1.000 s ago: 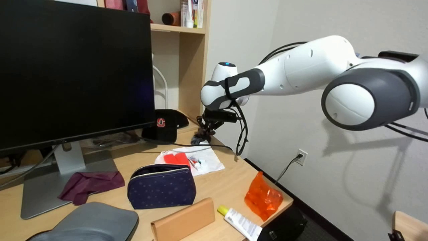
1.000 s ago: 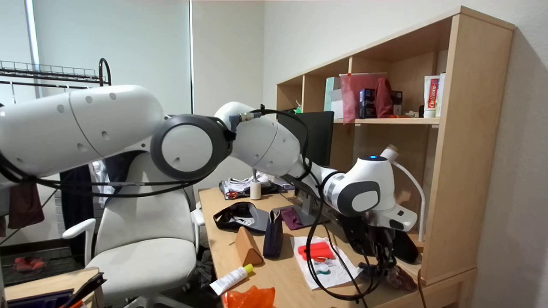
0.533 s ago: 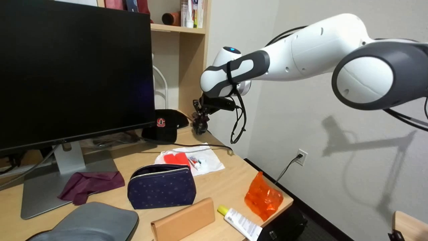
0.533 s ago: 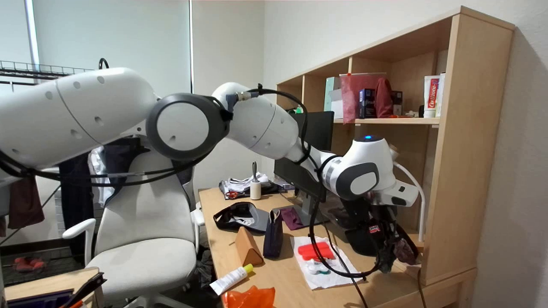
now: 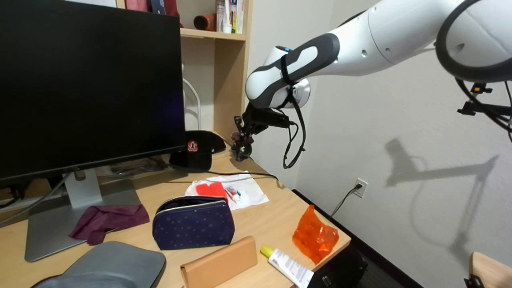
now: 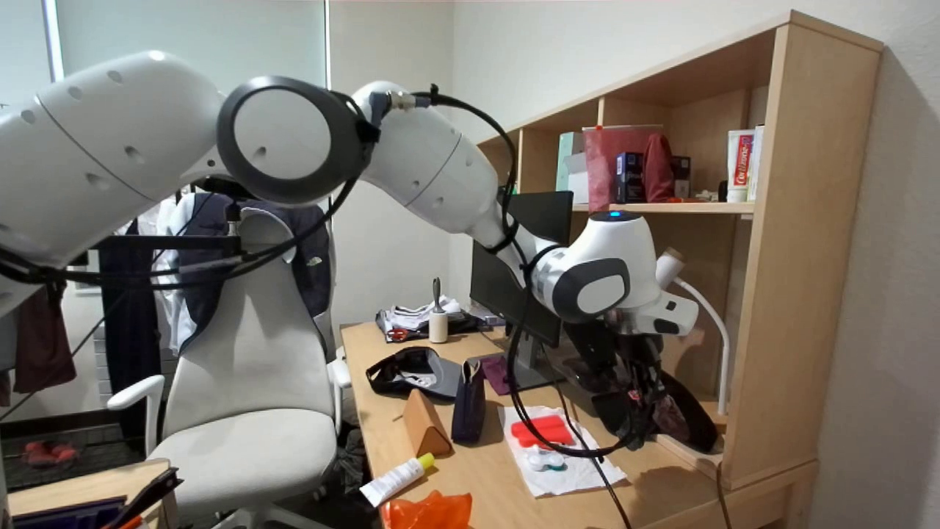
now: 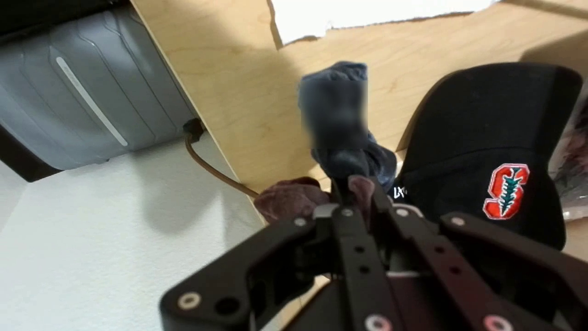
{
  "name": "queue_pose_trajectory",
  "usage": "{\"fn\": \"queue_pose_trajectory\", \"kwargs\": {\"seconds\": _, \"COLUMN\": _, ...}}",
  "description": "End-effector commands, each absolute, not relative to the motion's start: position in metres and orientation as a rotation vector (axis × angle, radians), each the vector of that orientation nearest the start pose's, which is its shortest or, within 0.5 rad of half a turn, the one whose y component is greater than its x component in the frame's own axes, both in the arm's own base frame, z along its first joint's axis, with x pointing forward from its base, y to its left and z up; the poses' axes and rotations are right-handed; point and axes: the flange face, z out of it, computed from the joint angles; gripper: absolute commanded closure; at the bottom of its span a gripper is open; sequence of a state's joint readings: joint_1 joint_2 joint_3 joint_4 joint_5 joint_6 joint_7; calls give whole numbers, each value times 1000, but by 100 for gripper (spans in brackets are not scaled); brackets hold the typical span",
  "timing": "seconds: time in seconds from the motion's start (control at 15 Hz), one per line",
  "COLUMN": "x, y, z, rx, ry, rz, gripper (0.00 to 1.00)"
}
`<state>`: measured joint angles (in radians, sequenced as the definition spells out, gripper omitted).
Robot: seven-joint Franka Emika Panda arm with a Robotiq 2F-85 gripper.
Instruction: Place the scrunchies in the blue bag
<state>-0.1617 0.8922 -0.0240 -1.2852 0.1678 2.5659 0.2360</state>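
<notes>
A: How do we have the claw?

B: Nearly closed. In the wrist view we see its jaws almost together, clenched on the scrunchies, with maroon fabric pinched between them.

A: Which colours do we make out?

B: A dark blue one spills out past the jaws, part of it blurred, and a maroon scrunchie bulges at one side. We can't tell whether the maroon fabric is all one piece.

A: Where are we holding them?

B: Above the tabletop, well beyond the blue bag in an exterior view. The black cap lies beyond the bag too, near the scrunchies.

A: And nearer the bag?

B: We've a white sheet behind it, bearing a red object. The bag itself stands upright, its zip-edged top parted.

A: Then the rest around the bag?

B: We find a tan case just in front of it, a white tube in front and to its right, orange plastic well to its right, and a purple cloth to its left.
</notes>
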Motion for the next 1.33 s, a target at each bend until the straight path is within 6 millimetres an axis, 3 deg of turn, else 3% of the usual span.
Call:
{"fn": "queue_pose_trajectory", "kwargs": {"seconds": 0.0, "x": 728, "y": -137, "z": 271, "rx": -2934, "ry": 697, "rz": -516, "gripper": 91}}
{"fn": "queue_pose_trajectory", "kwargs": {"seconds": 0.27, "x": 688, "y": -115, "z": 289, "rx": -3032, "ry": 491, "rz": -412, "gripper": 91}}
{"fn": "queue_pose_trajectory", "kwargs": {"seconds": 0.53, "x": 642, "y": -80, "z": 311, "rx": -3086, "ry": 266, "rz": -369, "gripper": 91}}
{"fn": "queue_pose_trajectory", "kwargs": {"seconds": 0.6, "x": 678, "y": -93, "z": 296, "rx": -3059, "ry": 377, "rz": -405, "gripper": 90}}
{"fn": "queue_pose_trajectory", "kwargs": {"seconds": 0.87, "x": 651, "y": -78, "z": 310, "rx": -3067, "ry": 318, "rz": -380, "gripper": 90}}
{"fn": "queue_pose_trajectory", "kwargs": {"seconds": 1.27, "x": 651, "y": -76, "z": 307, "rx": -3071, "ry": 322, "rz": -348, "gripper": 91}}
